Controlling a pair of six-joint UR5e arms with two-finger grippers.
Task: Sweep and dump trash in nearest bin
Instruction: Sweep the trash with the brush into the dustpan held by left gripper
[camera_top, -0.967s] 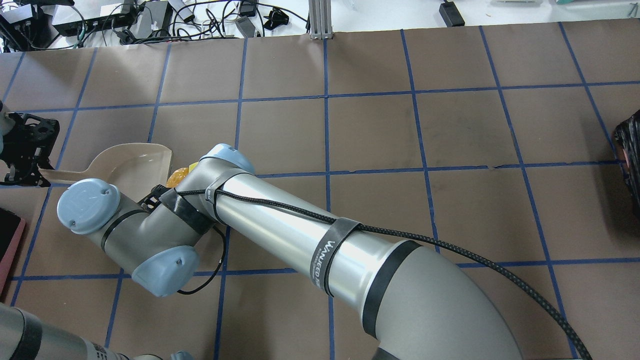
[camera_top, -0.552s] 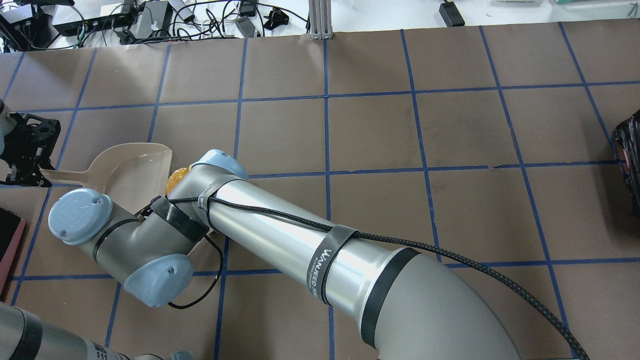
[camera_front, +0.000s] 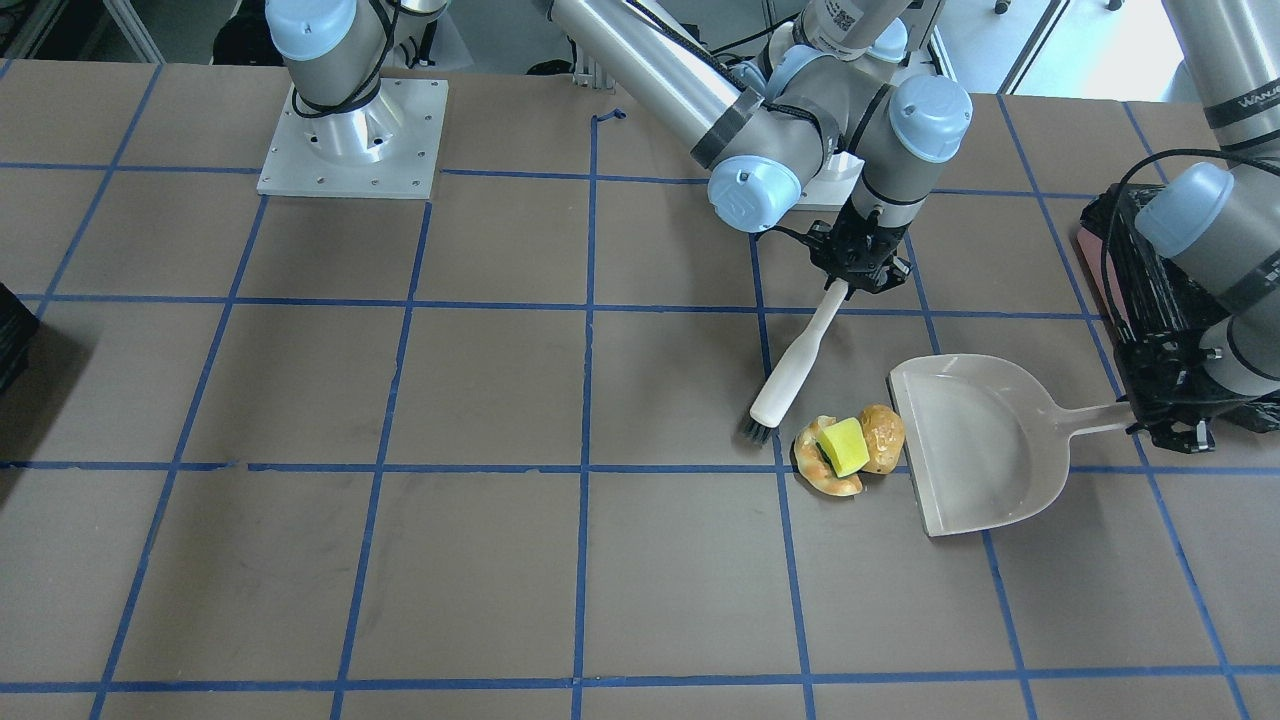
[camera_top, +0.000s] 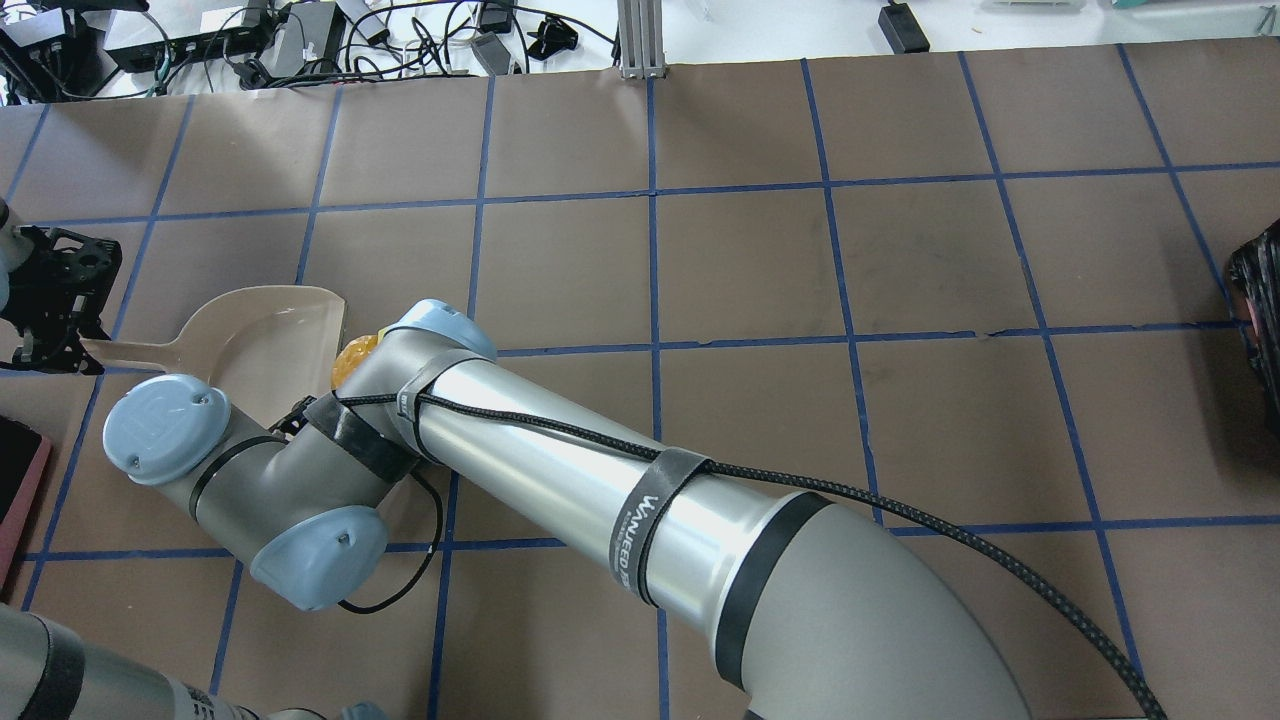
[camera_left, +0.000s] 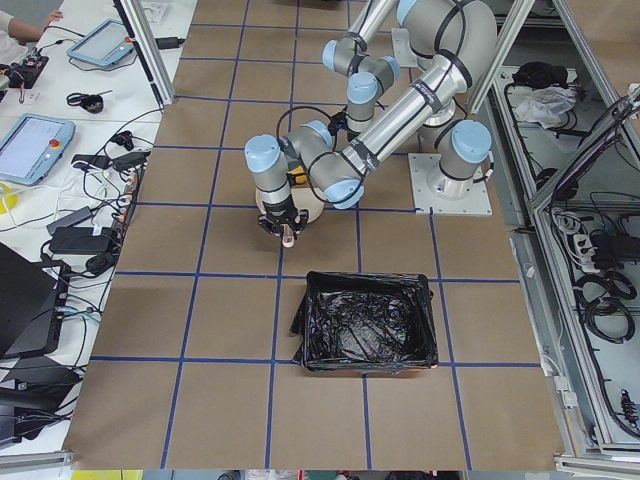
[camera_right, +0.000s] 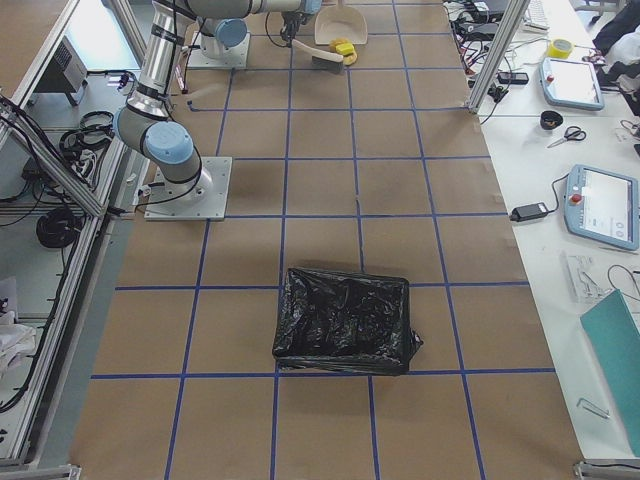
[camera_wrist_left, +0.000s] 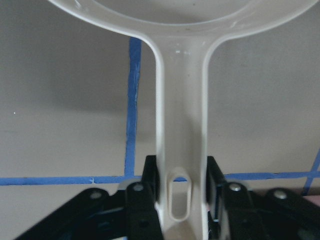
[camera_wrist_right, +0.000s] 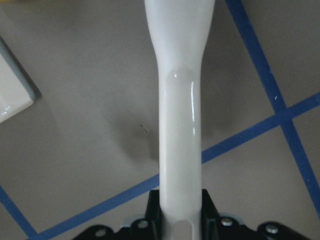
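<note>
The trash (camera_front: 848, 452) is a tight cluster on the table: a yellow-green block (camera_front: 843, 446), a golden-brown roll (camera_front: 881, 437) and a tan crescent (camera_front: 825, 472). It lies against the open lip of the white dustpan (camera_front: 985, 440). My left gripper (camera_front: 1150, 425) is shut on the dustpan handle (camera_wrist_left: 180, 150), and the pan lies flat. My right gripper (camera_front: 858, 275) is shut on a white brush (camera_front: 795, 365). Its bristles (camera_front: 757, 430) touch the table just left of the trash. The pink bin with the black bag (camera_left: 365, 322) stands behind my left gripper (camera_front: 1125, 270).
In the overhead view my right arm (camera_top: 560, 470) crosses the table and hides the brush and most of the trash; only the roll (camera_top: 352, 362) shows. A second black-bagged bin (camera_right: 345, 320) stands at the table's far right end (camera_top: 1262, 320).
My right wrist shifted a little to the left and toward the near edge, then settled. The dustpan and my left gripper stayed put.
</note>
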